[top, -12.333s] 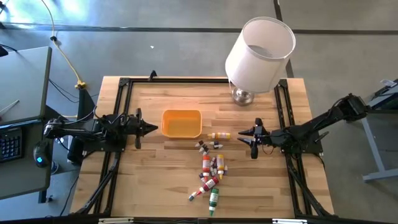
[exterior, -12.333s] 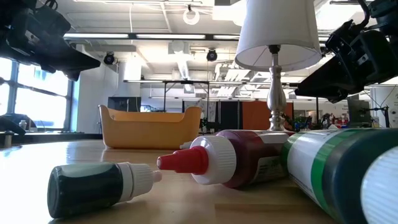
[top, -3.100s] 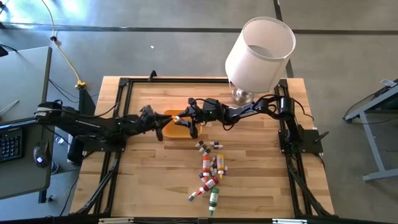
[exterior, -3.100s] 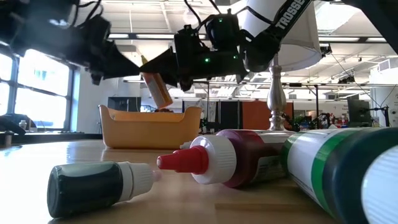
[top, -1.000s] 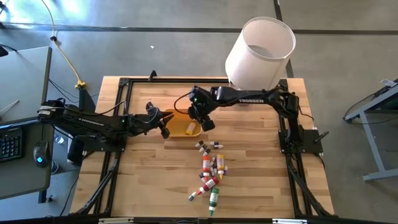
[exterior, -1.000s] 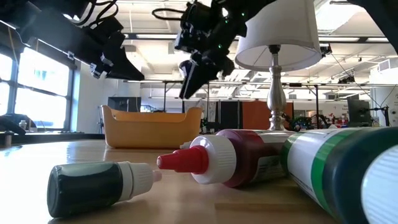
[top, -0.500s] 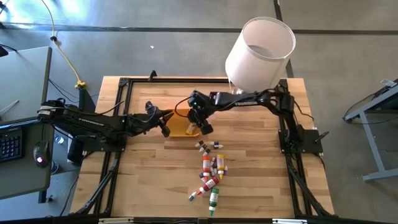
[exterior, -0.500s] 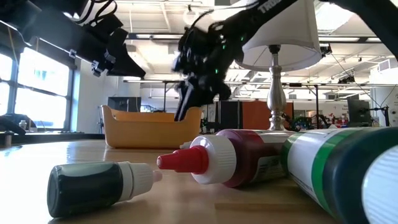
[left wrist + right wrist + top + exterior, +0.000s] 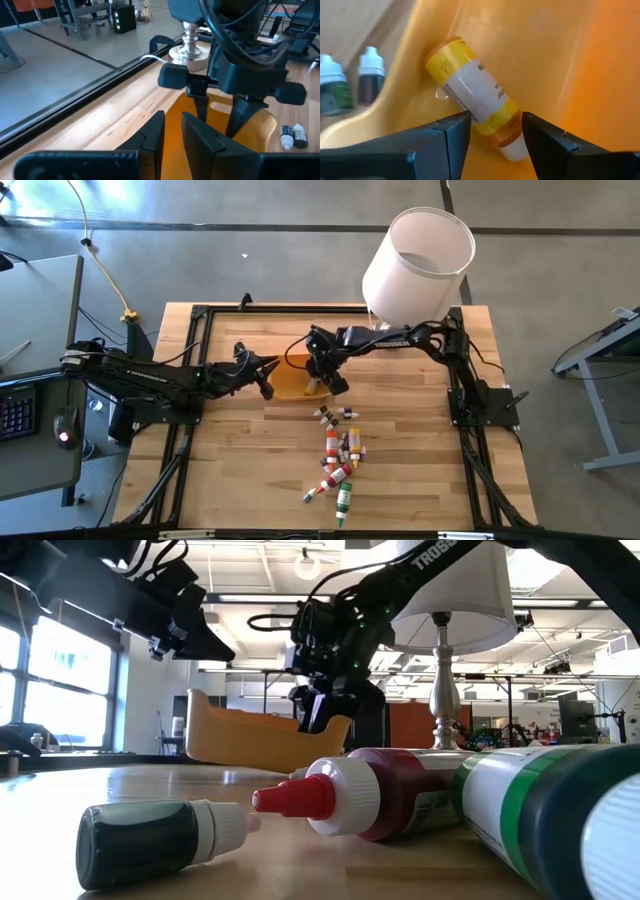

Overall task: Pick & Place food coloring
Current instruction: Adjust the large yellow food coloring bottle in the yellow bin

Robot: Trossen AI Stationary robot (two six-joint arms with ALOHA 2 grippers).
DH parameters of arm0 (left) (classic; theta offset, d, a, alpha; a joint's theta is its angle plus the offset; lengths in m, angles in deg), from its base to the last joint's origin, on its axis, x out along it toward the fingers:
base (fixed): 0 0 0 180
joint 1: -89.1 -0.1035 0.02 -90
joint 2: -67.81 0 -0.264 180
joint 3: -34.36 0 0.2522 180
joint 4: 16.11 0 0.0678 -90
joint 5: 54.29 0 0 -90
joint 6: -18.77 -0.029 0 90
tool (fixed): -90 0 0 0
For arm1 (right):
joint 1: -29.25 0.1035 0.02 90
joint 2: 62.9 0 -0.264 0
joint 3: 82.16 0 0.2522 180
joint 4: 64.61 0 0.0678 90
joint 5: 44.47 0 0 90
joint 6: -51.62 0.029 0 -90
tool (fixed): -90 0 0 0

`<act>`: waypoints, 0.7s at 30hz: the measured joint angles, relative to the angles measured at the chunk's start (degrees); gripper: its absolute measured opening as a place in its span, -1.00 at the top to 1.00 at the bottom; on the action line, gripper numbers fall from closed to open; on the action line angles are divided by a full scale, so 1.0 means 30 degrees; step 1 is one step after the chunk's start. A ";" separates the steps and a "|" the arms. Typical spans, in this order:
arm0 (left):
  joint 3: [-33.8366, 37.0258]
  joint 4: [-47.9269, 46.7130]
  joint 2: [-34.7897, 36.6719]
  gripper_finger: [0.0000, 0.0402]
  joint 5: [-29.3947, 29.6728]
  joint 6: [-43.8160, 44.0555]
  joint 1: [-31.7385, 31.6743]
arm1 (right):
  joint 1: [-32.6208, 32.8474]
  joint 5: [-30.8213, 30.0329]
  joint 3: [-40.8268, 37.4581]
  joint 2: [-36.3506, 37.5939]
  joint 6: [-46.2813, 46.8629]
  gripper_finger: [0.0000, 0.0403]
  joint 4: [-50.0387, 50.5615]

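The orange tray (image 9: 288, 385) (image 9: 250, 740) stands tilted, its left end off the table and its right end down. One yellow food coloring bottle (image 9: 475, 107) lies inside against the tray's wall (image 9: 545, 45). My right gripper (image 9: 322, 383) (image 9: 495, 121) reaches down into the tray's right end, open, one finger on each side of that bottle. My left gripper (image 9: 266, 383) (image 9: 230, 658) (image 9: 173, 114) hovers just above the tray's left end, its fingers a narrow gap apart with nothing in them. The other food coloring bottles (image 9: 338, 455) lie loose on the table nearer the front. My right gripper comes slanting down from above into the tray's right end (image 9: 330, 735). Its open fingers (image 9: 452, 132) lie across the yellow bottle near its white-capped end (image 9: 512, 145). Whether they touch the bottle or the tray's floor I cannot tell.
A lamp with a white shade (image 9: 418, 255) stands at the far right, behind the tray. Two small vials (image 9: 292, 136) (image 9: 350, 80) lie just outside the tray's right end. A dark green bottle (image 9: 160, 840) and a red-capped one (image 9: 380, 795) lie near the front edge.
My right gripper has gone down into the tray's right end, over the yellow bottle, staying open. The tray, level half a second ago, has tipped: its left end has risen while its right end stays down. My left gripper has moved over to the tray's left end.
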 joint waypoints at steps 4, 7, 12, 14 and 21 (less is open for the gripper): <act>0.0000 -0.0093 0.0000 0.69 -0.0001 -0.0037 0.0000 | 0.0345 -0.0349 0.0022 -0.0270 -0.0627 0.16 0.0781; 0.0000 -0.0156 0.0000 0.69 -0.0009 -0.0080 0.0000 | 0.0621 -0.2217 0.0007 -0.0278 -0.2075 0.16 0.1101; 0.0000 -0.0357 0.0000 0.69 -0.0015 -0.0097 0.0000 | 0.1035 -0.4178 0.0000 -0.0314 -0.4270 0.16 0.1250; 0.0000 -0.0577 0.0000 0.69 -0.0015 -0.0104 0.0000 | 0.1232 -0.4383 -0.0004 -0.0329 -0.4626 0.16 0.1288; 0.0000 -0.0868 0.0000 0.69 -0.0167 -0.0068 0.0000 | 0.1516 -0.4008 -0.0036 -0.0350 -0.3528 0.18 0.1284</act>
